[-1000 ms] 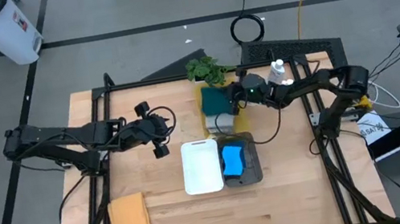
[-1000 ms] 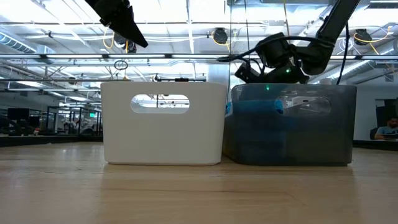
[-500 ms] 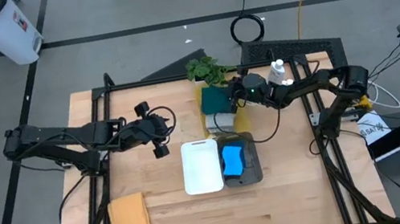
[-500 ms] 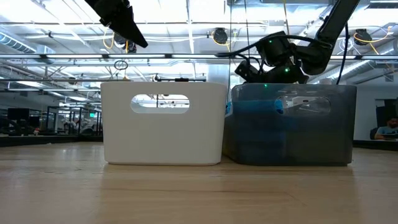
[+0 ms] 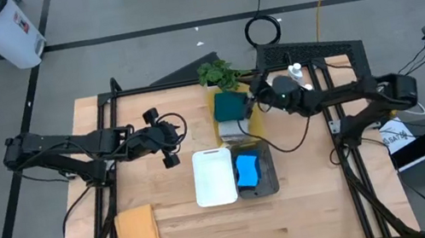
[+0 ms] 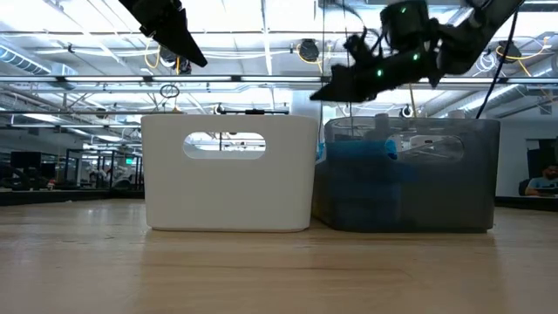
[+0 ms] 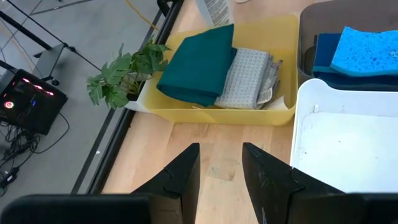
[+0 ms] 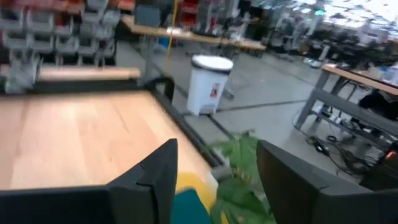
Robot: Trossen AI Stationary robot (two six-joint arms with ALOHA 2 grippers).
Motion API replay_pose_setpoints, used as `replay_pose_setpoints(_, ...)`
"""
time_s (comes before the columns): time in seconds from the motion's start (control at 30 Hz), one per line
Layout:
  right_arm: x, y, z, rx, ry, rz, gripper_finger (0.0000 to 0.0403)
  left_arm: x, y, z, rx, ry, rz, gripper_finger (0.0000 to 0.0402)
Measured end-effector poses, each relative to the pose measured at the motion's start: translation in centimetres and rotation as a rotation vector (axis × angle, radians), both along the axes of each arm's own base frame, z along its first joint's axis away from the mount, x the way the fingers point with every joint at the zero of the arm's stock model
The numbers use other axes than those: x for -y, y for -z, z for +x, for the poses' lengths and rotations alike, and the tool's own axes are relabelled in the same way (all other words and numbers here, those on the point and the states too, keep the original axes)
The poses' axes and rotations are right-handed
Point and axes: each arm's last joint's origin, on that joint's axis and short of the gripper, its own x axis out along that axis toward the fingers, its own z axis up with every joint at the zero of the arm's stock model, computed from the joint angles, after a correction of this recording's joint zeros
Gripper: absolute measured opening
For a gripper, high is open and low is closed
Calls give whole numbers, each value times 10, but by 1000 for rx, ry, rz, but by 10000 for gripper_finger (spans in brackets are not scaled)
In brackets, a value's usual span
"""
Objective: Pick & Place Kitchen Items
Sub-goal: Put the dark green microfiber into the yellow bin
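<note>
A dark green cloth (image 5: 232,104) and a grey cloth (image 7: 246,72) lie folded side by side in a yellow tray (image 7: 214,113) at the table's far middle. One blue sponge (image 5: 247,169) lies in the dark grey bin (image 5: 270,180). An orange-tan cloth (image 5: 139,236) lies flat at the near left corner. A white capped bottle (image 5: 297,74) stands behind the right arm. My right gripper (image 5: 254,93) hovers open above the tray's right side, near the green cloth, with nothing between its fingers (image 8: 149,177). My left gripper (image 5: 168,140) hangs open left of the tray, also with nothing in it (image 7: 221,180).
A white bin (image 5: 214,177) stands against the grey bin's left side at mid-table. A leafy plant (image 5: 217,72) stands just beyond the tray at the far edge. Black frame rails (image 5: 104,146) run along the table's sides. Bare wood lies between the bins and the orange-tan cloth.
My right gripper has risen from just above the tray and the bins' rim and drawn back a little toward the table's right edge, tipping up toward level. The cloths in the tray have stayed put.
</note>
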Motion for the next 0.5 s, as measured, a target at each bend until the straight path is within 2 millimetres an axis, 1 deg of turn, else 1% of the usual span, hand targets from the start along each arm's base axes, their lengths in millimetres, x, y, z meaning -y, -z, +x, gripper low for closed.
replay_pose_setpoints(0.07, -8, -10, 1, 19, 44, 28, 170, 0, 0, 0, 0, 0, 0, 124)
replay_pose_setpoints(0.13, -14, -20, 4, -37, 67, 70, 144, 0, 0, 0, 1, 0, 0, 124)
replay_pose_setpoints(0.2, -19, -33, 10, -95, 57, 151, 106, 0, 0, 0, 1, 0, 0, 124)
replay_pose_setpoints(0.27, -24, -44, 15, -156, 53, 229, 56, 0, 0, 0, 1, 0, 0, 124)
replay_pose_setpoints(0.3, -26, -46, 18, -186, 47, 241, 30, 0, 0, 0, 1, 0, 0, 124)
replay_pose_setpoints(0.33, -29, -46, 23, -207, 38, 242, 16, 0, 0, 0, 2, 0, 0, 124)
replay_pose_setpoints(0.37, -31, -44, 28, -219, 27, 240, 10, 0, 0, 0, 1, 0, 0, 124)
replay_pose_setpoints(0.43, -33, -35, 34, -265, 20, 253, 9, 0, 0, 0, 2, 0, 0, 124)
replay_pose_setpoints(0.5, -27, -29, 44, -285, 30, 259, 3, 0, 0, 0, 2, 0, 0, 124)
